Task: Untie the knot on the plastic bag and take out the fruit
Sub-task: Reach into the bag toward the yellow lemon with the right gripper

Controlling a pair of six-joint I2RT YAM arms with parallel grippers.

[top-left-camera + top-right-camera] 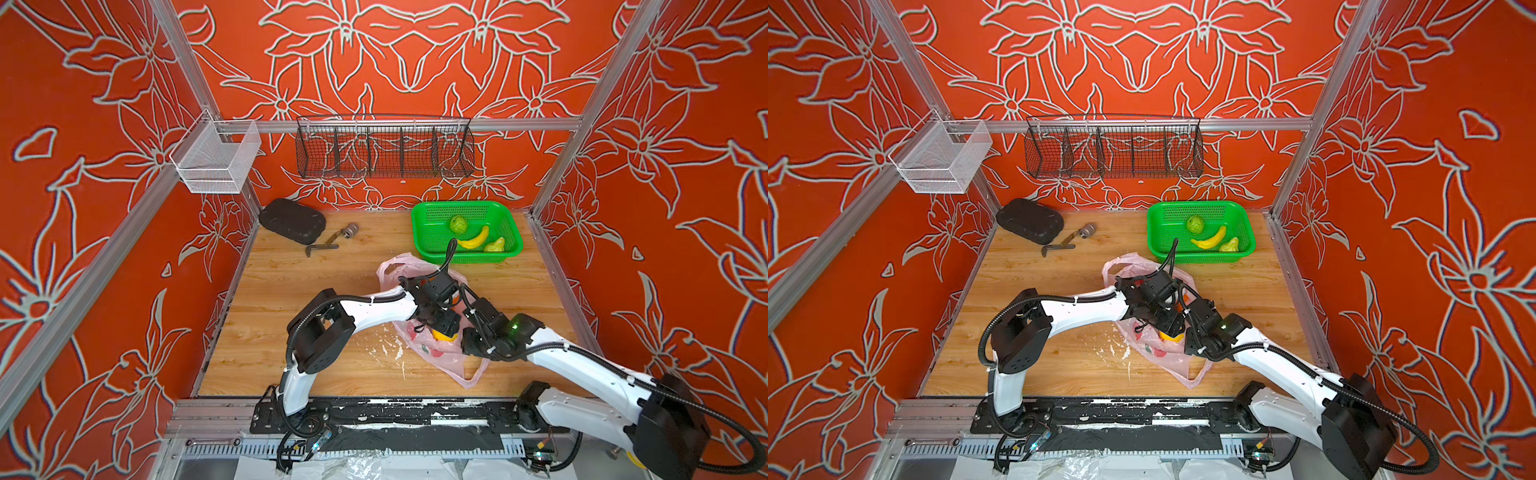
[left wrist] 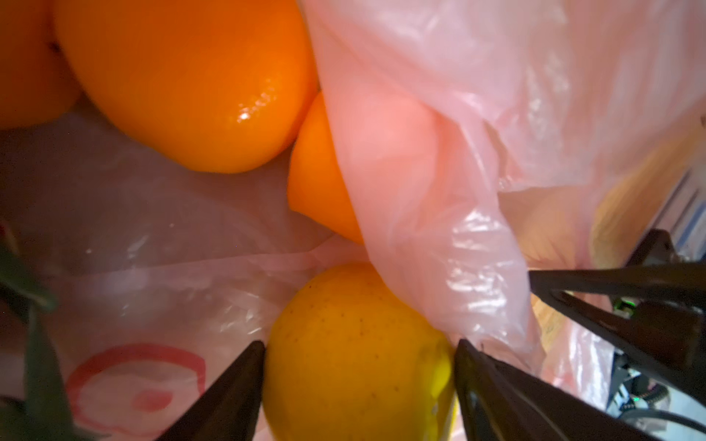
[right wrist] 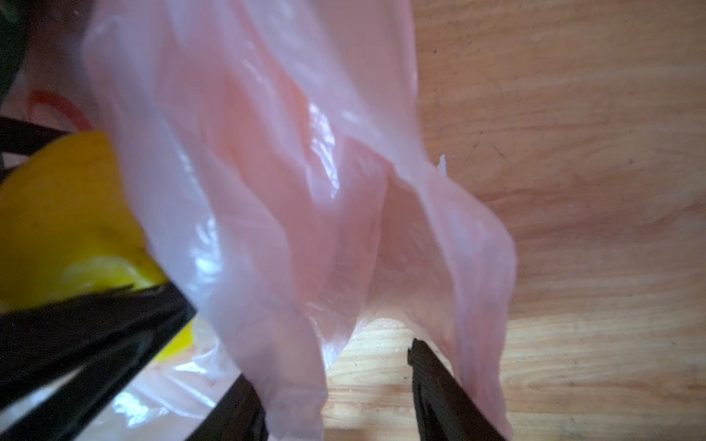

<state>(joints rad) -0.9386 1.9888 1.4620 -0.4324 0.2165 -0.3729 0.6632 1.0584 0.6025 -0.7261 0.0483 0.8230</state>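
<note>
The pale pink plastic bag (image 1: 440,359) (image 1: 1163,353) lies mid-table with its mouth open; no knot shows. My left gripper (image 2: 359,343) is inside the bag, its fingers pressed against both sides of a yellow-orange fruit (image 2: 355,366) (image 1: 442,336). Three oranges (image 2: 191,84) (image 2: 317,183) lie deeper in the bag. My right gripper (image 3: 332,362) stands open at the bag's edge. Folds of the bag (image 3: 267,172) drape over its fingers, and bare wood shows between them. The same yellow-orange fruit (image 3: 65,214) shows in the right wrist view.
A green basket (image 1: 465,206) at the back right holds a banana (image 1: 473,239) and two green fruits. A black tray (image 1: 291,220) and a metal tool (image 1: 328,243) lie at the back left. Wire baskets hang on the back rail.
</note>
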